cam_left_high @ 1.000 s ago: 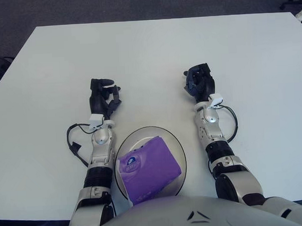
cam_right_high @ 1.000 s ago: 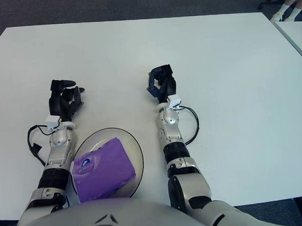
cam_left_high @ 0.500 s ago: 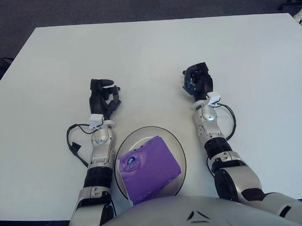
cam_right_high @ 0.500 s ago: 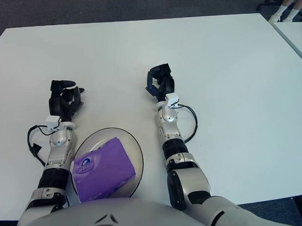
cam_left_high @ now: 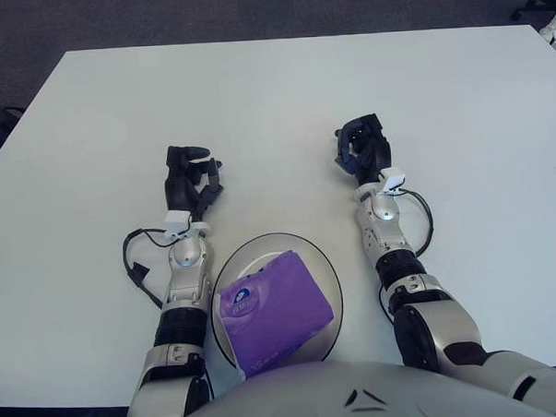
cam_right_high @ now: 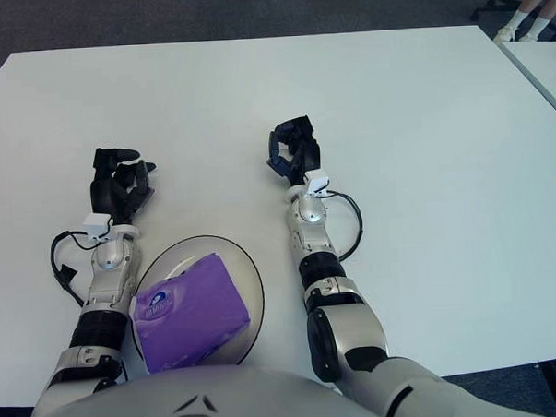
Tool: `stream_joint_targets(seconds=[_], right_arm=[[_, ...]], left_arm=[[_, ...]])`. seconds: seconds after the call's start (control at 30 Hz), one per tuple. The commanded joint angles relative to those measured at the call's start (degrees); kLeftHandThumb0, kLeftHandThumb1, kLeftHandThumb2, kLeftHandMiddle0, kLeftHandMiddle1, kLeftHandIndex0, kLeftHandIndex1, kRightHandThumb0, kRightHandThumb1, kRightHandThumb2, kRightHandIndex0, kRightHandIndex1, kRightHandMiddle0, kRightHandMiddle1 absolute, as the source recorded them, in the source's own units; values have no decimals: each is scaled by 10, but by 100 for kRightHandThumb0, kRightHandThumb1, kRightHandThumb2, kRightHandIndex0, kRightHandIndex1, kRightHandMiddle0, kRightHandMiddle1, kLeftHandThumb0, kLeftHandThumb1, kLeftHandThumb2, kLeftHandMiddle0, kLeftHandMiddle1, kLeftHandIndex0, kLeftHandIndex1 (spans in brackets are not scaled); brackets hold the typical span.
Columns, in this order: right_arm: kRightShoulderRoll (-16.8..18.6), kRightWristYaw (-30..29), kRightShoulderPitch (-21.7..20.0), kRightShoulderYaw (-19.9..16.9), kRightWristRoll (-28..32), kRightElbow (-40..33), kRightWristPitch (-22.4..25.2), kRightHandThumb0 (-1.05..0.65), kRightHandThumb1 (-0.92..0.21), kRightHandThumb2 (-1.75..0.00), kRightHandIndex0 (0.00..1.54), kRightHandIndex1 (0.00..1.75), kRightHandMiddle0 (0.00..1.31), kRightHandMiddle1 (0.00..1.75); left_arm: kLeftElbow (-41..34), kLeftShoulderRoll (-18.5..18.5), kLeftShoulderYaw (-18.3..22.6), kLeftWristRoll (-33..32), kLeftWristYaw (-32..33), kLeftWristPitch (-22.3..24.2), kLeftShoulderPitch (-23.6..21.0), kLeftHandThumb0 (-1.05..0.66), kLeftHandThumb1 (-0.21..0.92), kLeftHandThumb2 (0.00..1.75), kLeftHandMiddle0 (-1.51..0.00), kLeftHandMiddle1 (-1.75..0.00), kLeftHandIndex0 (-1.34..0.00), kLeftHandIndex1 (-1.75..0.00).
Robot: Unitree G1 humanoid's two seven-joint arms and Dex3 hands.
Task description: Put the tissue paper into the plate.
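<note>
Purple tissue paper pack [cam_left_high: 273, 310] lies flat, turned askew, inside the clear round plate [cam_left_high: 323, 266] at the table's near edge, left of centre.

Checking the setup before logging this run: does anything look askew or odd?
Nothing stands out. The purple tissue pack lies in the plate between the arms; the left robot hand and right robot hand hold nothing.

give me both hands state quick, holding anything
Left hand: fingers curled, holding nothing, beyond the plate.
Right hand: fingers curled, holding nothing.
The tissue pack lies in the plate.
</note>
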Motion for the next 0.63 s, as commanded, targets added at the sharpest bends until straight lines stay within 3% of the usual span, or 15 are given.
stream_joint_targets(seconds=[0.0, 0.6], right_arm=[[2, -1, 87, -12, 6, 43, 19, -39, -64, -92, 58, 132, 36, 175], [-2, -42, 115, 10, -41, -12, 30, -38, -66, -89, 61, 133, 35, 175]], left_arm=[[75, -20, -6, 9, -2, 7, 95, -36, 81, 69, -45, -131, -25, -175], [52, -21, -9, 15, 1, 4, 98, -35, 85, 64, -44, -131, -23, -175]])
